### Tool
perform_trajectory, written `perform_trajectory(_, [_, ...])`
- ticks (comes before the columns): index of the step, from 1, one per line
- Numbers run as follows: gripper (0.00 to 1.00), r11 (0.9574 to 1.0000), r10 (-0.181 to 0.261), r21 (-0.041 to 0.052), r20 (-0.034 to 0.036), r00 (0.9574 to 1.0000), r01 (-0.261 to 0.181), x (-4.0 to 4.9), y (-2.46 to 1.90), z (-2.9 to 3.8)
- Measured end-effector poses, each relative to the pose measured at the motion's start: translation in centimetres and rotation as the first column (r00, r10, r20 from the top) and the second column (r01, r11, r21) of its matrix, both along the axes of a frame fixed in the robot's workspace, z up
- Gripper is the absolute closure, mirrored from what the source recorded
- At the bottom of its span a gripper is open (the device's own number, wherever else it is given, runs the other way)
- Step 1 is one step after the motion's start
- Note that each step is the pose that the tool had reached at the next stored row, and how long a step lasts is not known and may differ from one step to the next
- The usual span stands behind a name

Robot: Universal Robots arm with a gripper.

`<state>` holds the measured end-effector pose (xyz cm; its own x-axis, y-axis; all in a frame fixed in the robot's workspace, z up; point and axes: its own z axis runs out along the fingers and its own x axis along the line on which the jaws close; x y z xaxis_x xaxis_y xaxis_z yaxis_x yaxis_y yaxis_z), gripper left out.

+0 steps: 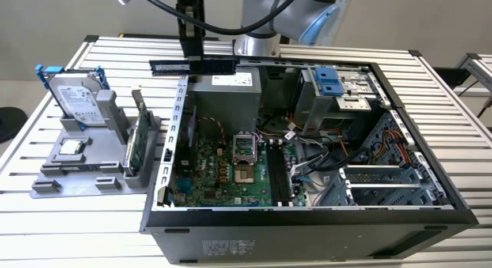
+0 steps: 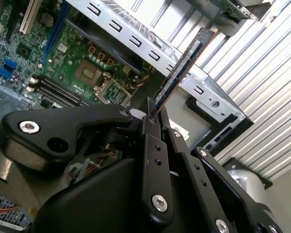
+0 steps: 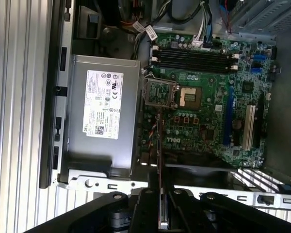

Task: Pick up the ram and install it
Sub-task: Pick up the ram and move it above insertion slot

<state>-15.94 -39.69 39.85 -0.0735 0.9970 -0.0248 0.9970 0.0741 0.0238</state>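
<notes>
My gripper [image 1: 193, 59] is shut on the ram [image 1: 192, 65], a long thin dark stick held level in the air over the back corner of the open computer case [image 1: 307, 222], on the exterior view's left. In the second wrist view the ram [image 2: 182, 60] juts out from between the gripper [image 2: 154, 114] fingers. The first wrist view has the ram [image 3: 159, 155] edge-on, a thin line running out of the gripper [image 3: 160, 194]. The motherboard's black slots [image 1: 277, 173] [image 3: 194, 57] [image 2: 58, 91] lie below, inside the case, with nothing in them.
A grey holder [image 1: 77, 170] on the exterior view's left carries a silver hard drive in a blue frame [image 1: 77, 101] and a green card [image 1: 138, 138]. A grey power supply [image 1: 223, 89] [image 3: 102, 104] sits right under the ram. Cables and drive cages [image 1: 338, 89] crowd the case's other side.
</notes>
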Motion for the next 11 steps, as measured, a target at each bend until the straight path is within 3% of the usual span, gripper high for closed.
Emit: perform_trajectory(11, [1.0, 1.0, 0.0, 0.0, 0.0, 1.0, 0.0, 1.93, 0.0, 0.0])
